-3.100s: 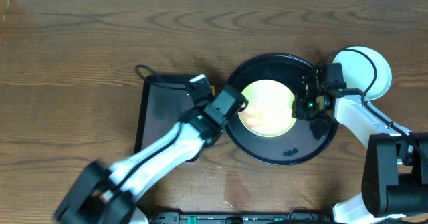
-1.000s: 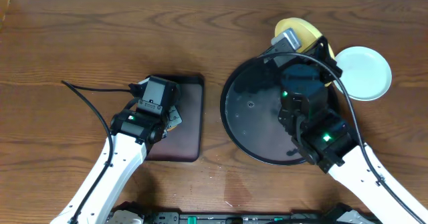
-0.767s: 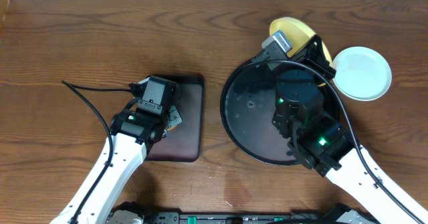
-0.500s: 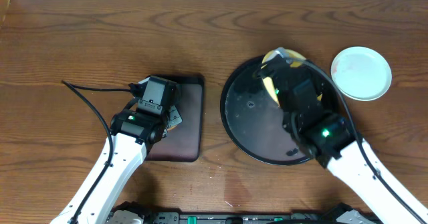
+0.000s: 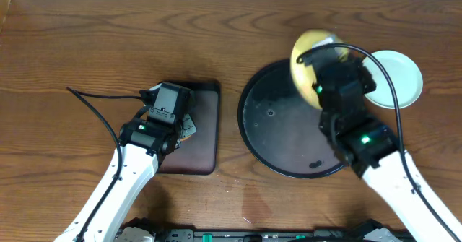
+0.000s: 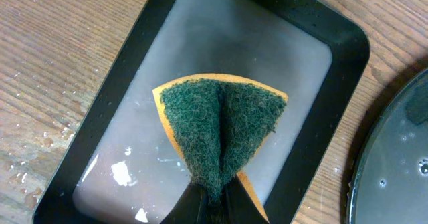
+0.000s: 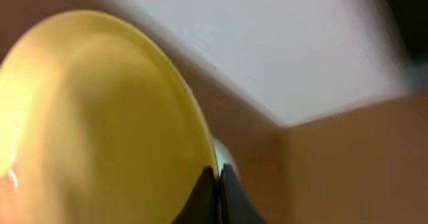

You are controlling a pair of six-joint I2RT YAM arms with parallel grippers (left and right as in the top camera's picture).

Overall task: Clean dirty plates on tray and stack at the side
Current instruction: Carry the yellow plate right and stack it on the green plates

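My right gripper (image 5: 320,67) is shut on the rim of the yellow plate (image 5: 306,48), holding it tilted in the air over the far edge of the round black tray (image 5: 271,130). In the right wrist view the plate (image 7: 100,117) fills the left side, with my fingertips (image 7: 217,178) pinching its edge. A pale plate (image 5: 399,77) lies on the table right of the tray, partly behind my arm. My left gripper (image 5: 182,123) is shut on a green and orange sponge (image 6: 219,127) over the rectangular tray.
The small rectangular black tray (image 6: 334,83) holds a film of water under the sponge. The round tray's wet rim (image 6: 394,157) shows at its right. A black cable (image 5: 94,105) runs across the wood on the left.
The right arm has lifted the yellow plate up out of the round tray, turning it as it went. The left arm and sponge have moved to the left.
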